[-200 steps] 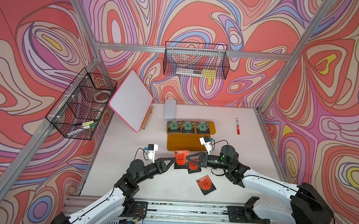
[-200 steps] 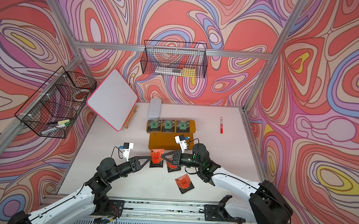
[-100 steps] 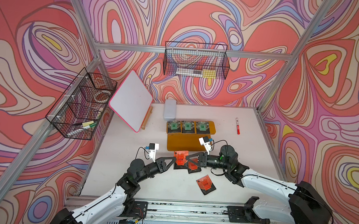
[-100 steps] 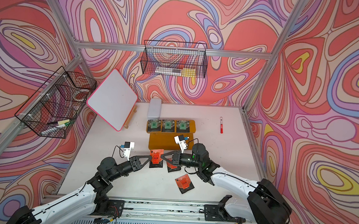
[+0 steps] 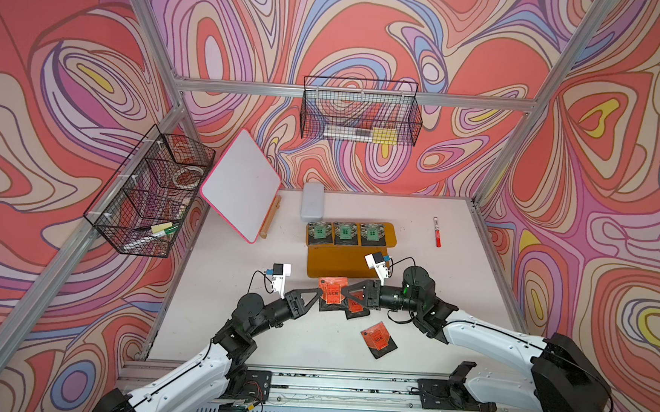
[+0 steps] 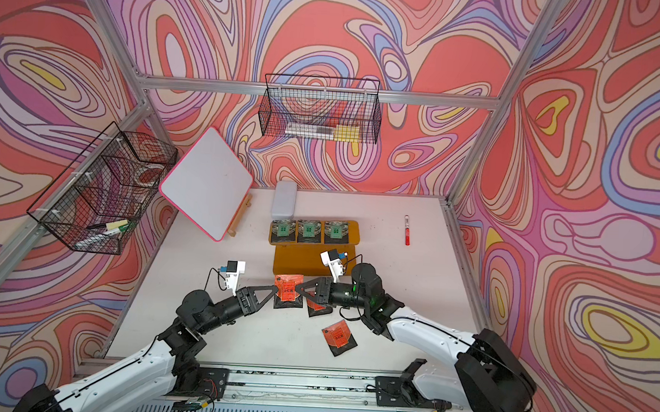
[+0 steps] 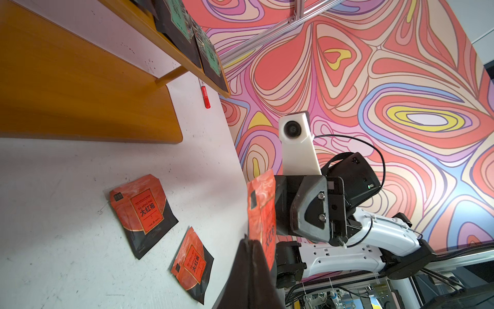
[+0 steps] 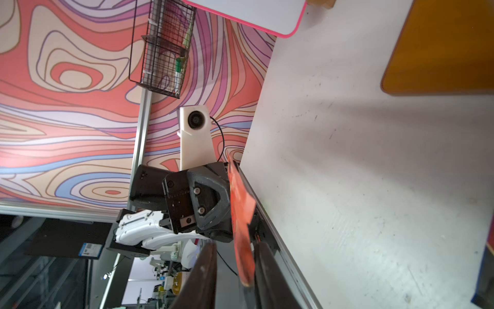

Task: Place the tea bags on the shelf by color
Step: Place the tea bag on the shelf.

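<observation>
Right now my left gripper is clamped shut on one edge of an orange-red tea bag, held above the table just in front of the shelf and its bare lower board. My right gripper has its jaws apart, with the same sachet between them. A second orange-red sachet lies beneath my right gripper, and a third orange-red sachet lies nearer my bases. Three green tea bags line the upper board.
</observation>
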{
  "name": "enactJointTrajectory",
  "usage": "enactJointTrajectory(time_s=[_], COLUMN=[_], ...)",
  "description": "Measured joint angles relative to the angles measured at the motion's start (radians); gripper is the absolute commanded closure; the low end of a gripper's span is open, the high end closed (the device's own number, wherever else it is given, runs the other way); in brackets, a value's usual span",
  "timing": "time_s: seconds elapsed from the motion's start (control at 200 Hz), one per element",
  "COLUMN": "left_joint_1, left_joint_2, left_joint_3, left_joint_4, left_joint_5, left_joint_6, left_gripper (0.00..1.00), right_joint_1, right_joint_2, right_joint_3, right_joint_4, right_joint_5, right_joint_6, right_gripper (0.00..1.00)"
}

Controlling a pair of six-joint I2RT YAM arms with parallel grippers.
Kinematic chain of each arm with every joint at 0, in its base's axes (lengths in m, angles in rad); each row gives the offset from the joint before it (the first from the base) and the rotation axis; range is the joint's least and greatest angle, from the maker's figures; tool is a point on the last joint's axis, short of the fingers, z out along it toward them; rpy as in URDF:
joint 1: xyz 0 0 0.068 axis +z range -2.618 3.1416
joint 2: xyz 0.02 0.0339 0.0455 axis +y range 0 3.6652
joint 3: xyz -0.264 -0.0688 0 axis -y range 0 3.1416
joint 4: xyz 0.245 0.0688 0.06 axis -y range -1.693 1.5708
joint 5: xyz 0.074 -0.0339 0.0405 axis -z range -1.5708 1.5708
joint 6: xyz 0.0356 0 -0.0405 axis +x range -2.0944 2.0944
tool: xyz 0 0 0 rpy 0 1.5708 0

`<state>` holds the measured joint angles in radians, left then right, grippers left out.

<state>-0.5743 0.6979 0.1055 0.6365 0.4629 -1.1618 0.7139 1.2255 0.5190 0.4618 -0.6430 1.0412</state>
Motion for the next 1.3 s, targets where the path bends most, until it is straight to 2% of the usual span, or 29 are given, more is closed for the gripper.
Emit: enactJointTrajectory(time_s=[0.165, 0.621, 0.926, 1.297], left_joint_1=[0.000, 0.037, 0.163, 0.264], left_joint_2=[-0.024, 0.031, 0.205, 0.483], left_joint_3=[0.010, 0.084, 0.150, 0.226], left_joint_4=[-0.103, -0.305, -0.315, -0.196], left_joint_5=[-0.030, -0.107, -0.107, -0.045], left_joint_6=[0.018, 0.091, 0.118, 0.135], left_gripper=[1.00, 1.00, 1.00, 1.00], right_joint_1=[0.000, 0.000, 0.000, 0.000], right_joint_2=[-0.026, -0.206, -0.294, -0.314], right_joint_3=[0.035, 0.124, 0.150, 0.154], right_joint_4=[-0.142, -0.577, -0.732, -0.770], right_joint_5=[0.063, 0.376, 0.547, 0.598], right_joint_6=[-0.060, -0.287, -0.410, -0.442], right_gripper=[0.56, 0.52, 0.52, 0.52])
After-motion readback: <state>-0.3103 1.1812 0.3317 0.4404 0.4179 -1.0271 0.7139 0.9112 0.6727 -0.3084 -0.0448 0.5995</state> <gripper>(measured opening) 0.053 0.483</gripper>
